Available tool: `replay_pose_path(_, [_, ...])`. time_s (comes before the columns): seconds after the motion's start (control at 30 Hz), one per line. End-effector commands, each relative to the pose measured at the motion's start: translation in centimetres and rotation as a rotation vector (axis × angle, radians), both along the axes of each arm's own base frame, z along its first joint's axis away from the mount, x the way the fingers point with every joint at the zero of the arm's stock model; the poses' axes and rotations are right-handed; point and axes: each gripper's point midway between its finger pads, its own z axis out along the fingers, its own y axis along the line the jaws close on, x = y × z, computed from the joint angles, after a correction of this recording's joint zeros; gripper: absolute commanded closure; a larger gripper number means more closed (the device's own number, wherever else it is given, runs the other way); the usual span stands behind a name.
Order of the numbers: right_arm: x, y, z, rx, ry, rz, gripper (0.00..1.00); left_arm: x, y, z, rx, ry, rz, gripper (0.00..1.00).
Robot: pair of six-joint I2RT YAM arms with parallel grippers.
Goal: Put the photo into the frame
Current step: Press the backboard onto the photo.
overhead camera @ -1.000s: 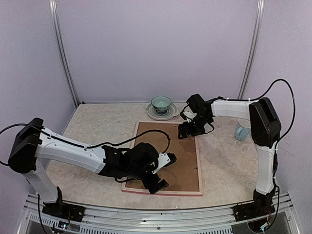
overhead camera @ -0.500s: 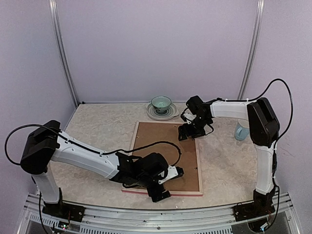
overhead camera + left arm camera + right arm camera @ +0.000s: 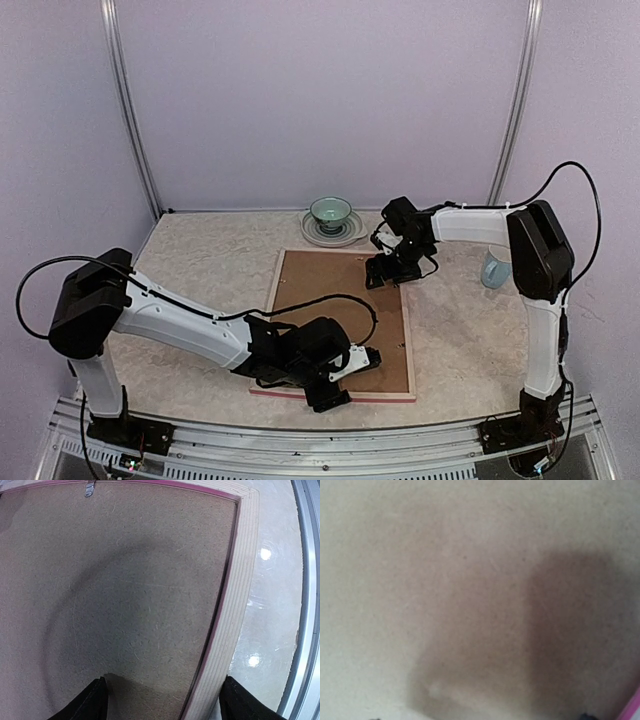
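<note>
The frame (image 3: 409,340) lies face down on the table, pale wood back edges up, with a thin pink line along its inner rim. A brown backing board (image 3: 330,290) fills it. The photo is hidden. My left gripper (image 3: 352,378) is open at the frame's near right part. In the left wrist view its fingers (image 3: 95,702) straddle the frame's rim (image 3: 235,610), one over the board and one over the table. My right gripper (image 3: 383,272) is low over the frame's far edge. Its wrist view is blurred and barely shows the fingers.
A green bowl (image 3: 331,211) sits on a plate (image 3: 312,236) at the back, just beyond the frame. A pale blue mug (image 3: 495,268) stands at the right. A metal rail (image 3: 307,605) runs along the table's near edge. A small clip (image 3: 90,488) sits on the frame's rim.
My left gripper has moved right and toward the frame's near edge, lower over the rim. My right gripper has barely shifted at the far edge.
</note>
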Motion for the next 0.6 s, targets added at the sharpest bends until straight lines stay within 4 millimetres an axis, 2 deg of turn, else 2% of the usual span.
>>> replay_pose_path(0.0, [-1.4, -0.7, -2.2, -0.043, 0.058, -0.017, 0.14, 0.5, -0.7, 0.3, -0.012, -0.014, 0.004, 0.26])
replay_pose_path(0.2, [-1.9, -0.6, -1.9, -0.06, 0.059, -0.019, 0.14, 0.6, -0.7, 0.3, -0.009, -0.017, 0.011, 0.27])
replay_pose_path(0.57, [-2.5, -1.6, -1.9, -0.117, 0.06, -0.036, 0.14, 0.7, -0.8, 0.2, -0.01, -0.02, 0.016, 0.28])
